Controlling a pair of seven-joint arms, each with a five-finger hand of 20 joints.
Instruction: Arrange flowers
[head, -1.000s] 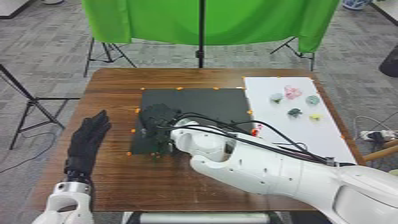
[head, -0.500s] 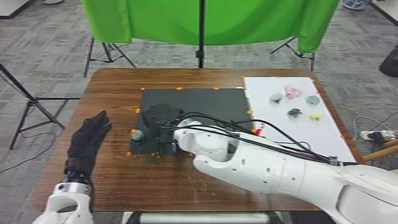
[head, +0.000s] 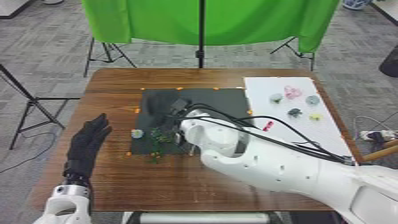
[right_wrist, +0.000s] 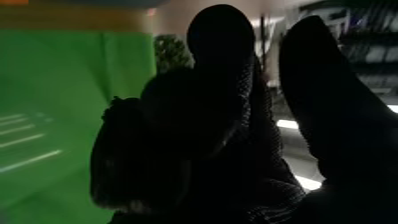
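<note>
Two pieces have come into plain sight on the black mat (head: 218, 102): the sprig (head: 159, 136), toward the near left corner, and the blue bloom (head: 137, 133) at the left edge. The right hand (head: 161, 103) has swung off them toward the far edge, fingers (right_wrist: 220, 45) mostly curled in, so I'd guess they've been let go. Five blooms (head: 293, 92) remain on the white paper's far half, likely next. By the table's left edge, the left hand (head: 86, 140) lies straight-fingered.
</note>
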